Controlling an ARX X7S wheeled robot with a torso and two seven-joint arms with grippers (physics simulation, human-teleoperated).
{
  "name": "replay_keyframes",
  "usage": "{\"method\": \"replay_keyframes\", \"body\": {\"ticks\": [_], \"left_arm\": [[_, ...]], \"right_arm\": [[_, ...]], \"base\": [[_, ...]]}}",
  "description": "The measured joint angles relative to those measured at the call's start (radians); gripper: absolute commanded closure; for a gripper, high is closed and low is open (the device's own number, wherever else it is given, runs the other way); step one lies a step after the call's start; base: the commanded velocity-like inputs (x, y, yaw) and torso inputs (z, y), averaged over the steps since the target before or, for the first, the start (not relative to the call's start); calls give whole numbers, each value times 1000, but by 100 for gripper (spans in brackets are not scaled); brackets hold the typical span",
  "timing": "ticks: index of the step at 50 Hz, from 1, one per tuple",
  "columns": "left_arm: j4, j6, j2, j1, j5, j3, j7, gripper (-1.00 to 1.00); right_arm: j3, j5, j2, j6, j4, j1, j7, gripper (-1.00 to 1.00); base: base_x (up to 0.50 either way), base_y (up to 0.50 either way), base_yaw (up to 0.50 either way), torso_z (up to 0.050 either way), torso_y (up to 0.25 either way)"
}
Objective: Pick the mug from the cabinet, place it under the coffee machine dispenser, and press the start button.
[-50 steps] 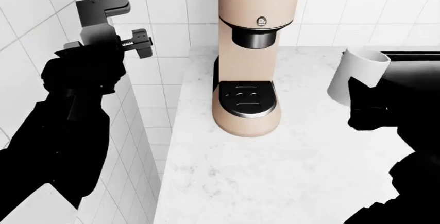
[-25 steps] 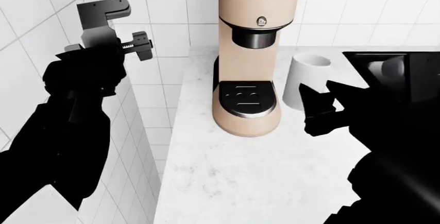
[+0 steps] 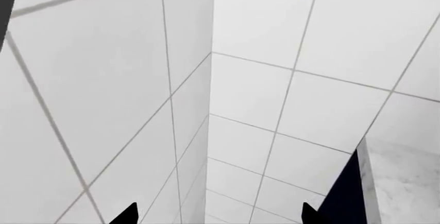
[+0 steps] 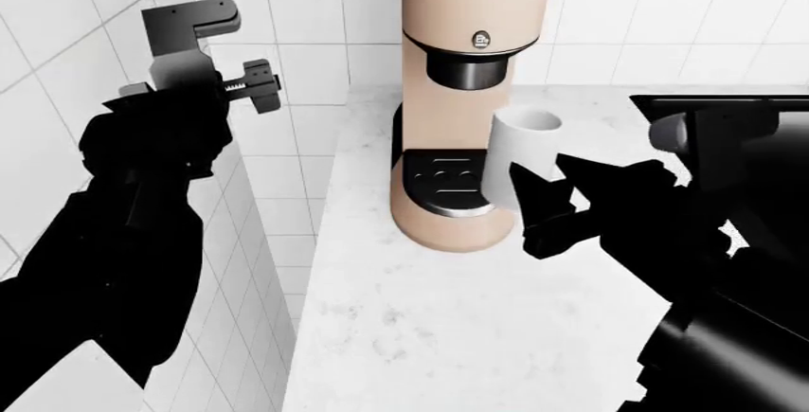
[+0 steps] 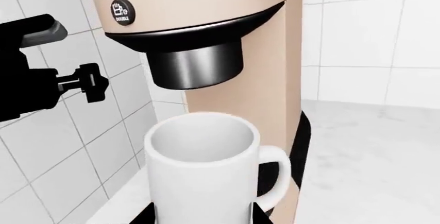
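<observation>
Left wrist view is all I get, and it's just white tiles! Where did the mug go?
Observer: The mug is upright in the right gripper, beside the coffee machine.
Operator: Is it under the spout thing?
Observer: Not yet. In the head view it sits right of the dispenser, by the drip tray's edge.
Operator: Is anything in it?
Observer: No, the right wrist view shows its inside white and empty.
Operator: Where's my arm?
Observer: The left gripper is raised by the tiled wall, holding nothing.
</observation>
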Motion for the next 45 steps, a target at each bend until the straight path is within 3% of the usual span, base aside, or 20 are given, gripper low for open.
{"method": "replay_keyframes", "body": {"ticks": [21, 45], "left_arm": [[0, -1, -1, 2, 0, -2, 0, -100], [0, -1, -4, 6, 0, -7, 0, -100]], "right_arm": [[-29, 334, -1, 0, -3, -24, 303, 100], [-36, 579, 7, -57, 102, -1, 557, 100]], "base": [[0, 0, 0, 0, 0], [0, 0, 0, 0, 0]]}}
